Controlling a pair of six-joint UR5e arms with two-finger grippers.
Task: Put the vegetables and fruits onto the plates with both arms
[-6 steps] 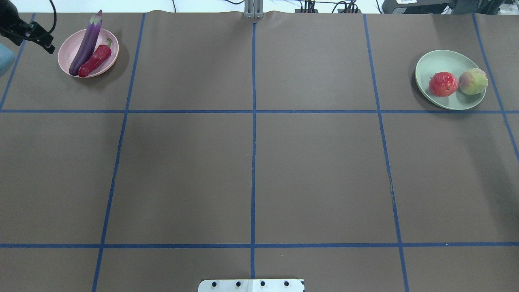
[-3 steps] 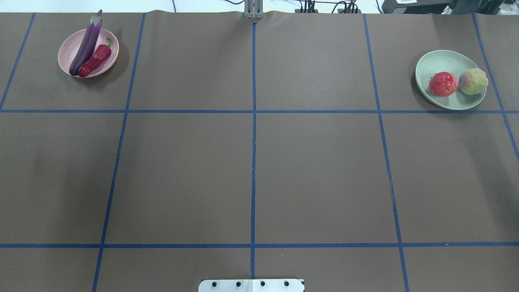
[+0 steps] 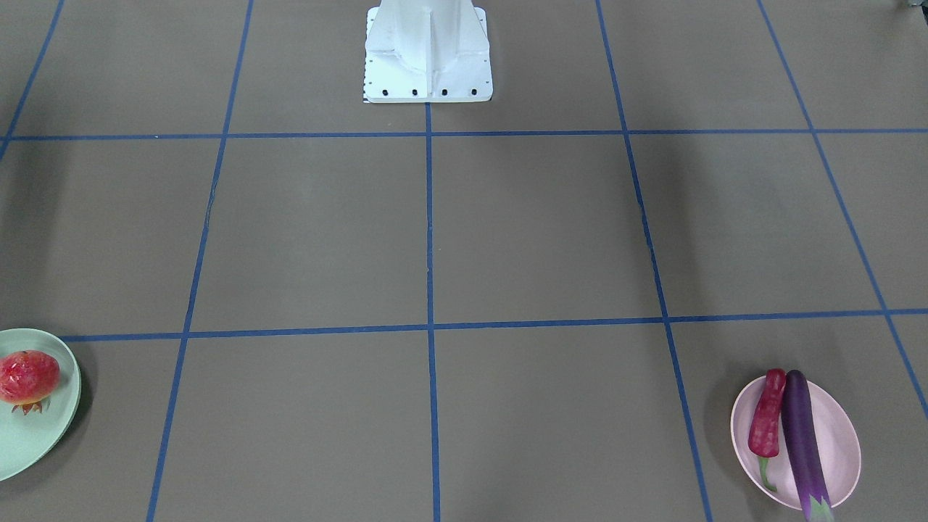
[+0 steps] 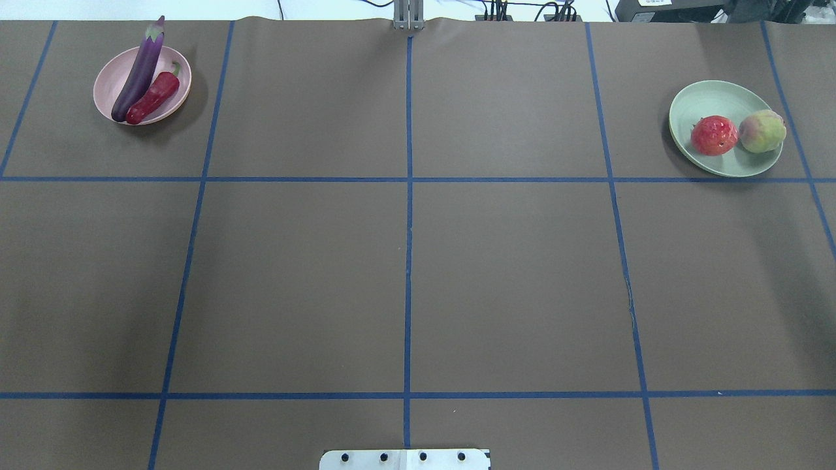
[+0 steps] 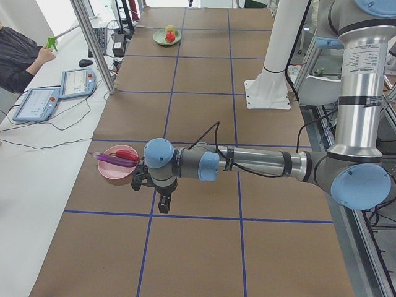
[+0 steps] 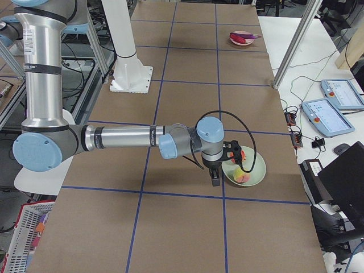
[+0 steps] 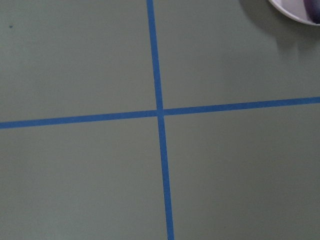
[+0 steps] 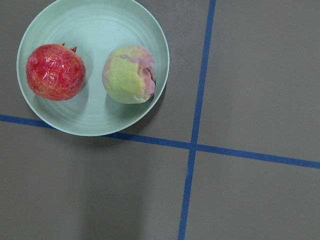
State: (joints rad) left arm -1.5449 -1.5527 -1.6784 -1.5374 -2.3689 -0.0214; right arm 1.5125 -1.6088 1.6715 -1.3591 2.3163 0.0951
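The purple eggplant (image 4: 138, 72) and the red chili pepper (image 4: 153, 96) lie side by side on the pink plate (image 4: 106, 81) at the far left. The pomegranate-like fruit (image 4: 714, 135) and the peach (image 4: 761, 131) sit on the mint green plate (image 4: 702, 101) at the far right; the right wrist view shows them from above (image 8: 55, 71). My left gripper (image 5: 162, 203) hangs over the table just beside the pink plate (image 5: 117, 175). My right gripper (image 6: 215, 179) hangs beside the green plate (image 6: 256, 170). Both show only in side views, and both are open.
The white robot base (image 3: 428, 51) stands at the table's near middle edge. Blue tape lines divide the brown table (image 4: 405, 274) into squares. An operator (image 5: 18, 59) and tablets (image 5: 74, 83) are beside the table's far side.
My left gripper was at the left edge of the overhead view one second ago and has since moved out of it. The plates and produce have not moved.
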